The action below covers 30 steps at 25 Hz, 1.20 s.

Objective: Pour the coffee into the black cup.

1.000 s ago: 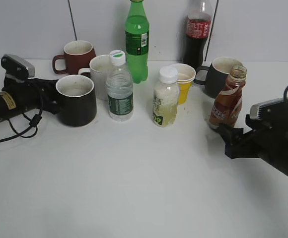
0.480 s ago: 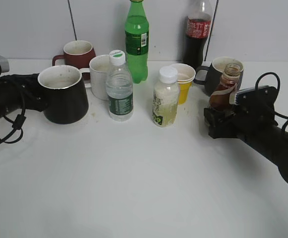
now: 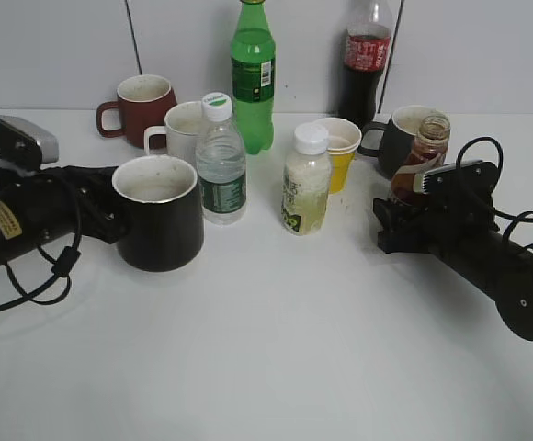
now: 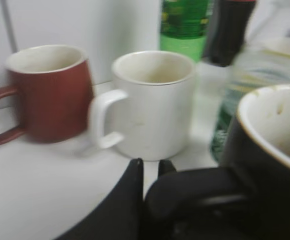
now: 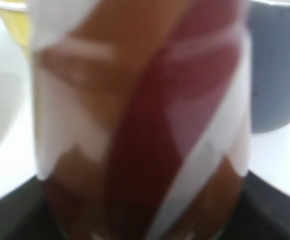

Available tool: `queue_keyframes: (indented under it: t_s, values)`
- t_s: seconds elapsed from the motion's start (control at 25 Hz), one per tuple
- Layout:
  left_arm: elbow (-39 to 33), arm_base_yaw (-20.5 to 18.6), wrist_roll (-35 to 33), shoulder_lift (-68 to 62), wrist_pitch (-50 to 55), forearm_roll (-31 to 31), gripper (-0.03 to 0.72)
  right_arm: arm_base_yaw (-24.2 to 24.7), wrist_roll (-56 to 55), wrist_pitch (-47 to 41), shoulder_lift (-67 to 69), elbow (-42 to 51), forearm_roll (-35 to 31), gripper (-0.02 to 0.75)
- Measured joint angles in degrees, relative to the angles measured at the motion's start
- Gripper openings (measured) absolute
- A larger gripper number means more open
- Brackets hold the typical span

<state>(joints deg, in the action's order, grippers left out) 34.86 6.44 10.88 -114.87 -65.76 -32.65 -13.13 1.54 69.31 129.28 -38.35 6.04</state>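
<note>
Black cup (image 3: 161, 220) in left tool (image 3: 110, 216)

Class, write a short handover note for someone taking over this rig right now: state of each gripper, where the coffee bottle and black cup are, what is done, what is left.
Left gripper: shut on the black cup's handle, cup upright just off the table left of the water bottle.
Right gripper: around the coffee bottle, which fills the wrist view; firm grip not confirmable. The bottle is uncapped, roughly upright, in front of the grey mug.
Done: both items reached.
Left: bring bottle and cup together, tilt, pour. No coffee visible in the cup so far.
</note>
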Motion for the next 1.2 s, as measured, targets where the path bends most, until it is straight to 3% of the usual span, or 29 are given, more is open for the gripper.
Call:
queue_keyframes:
  t_s: [0.28,0.76,0.92,1.2]
  values:
    - [0.0,8.5,0.0,0.0,0.0,2.2,0.055,0.0,1.3,-1.8,-2.6,0.0,0.2,0.505]
    - [8.5,21.6,-0.1,0.0,5.5,5.1,0.055,-0.1,23.9,-1.8,-16.4,0.0,13.7,0.505]
    - [10.5,23.6,-0.1,0.0,7.6,4.8,0.055,-0.2,31.0,-1.8,-16.8,0.0,15.6,0.505]
    - [12.3,23.7,-0.1,-0.3,7.8,5.0,0.055,-0.2,39.6,-1.9,-16.8,-2.5,17.9,0.505]
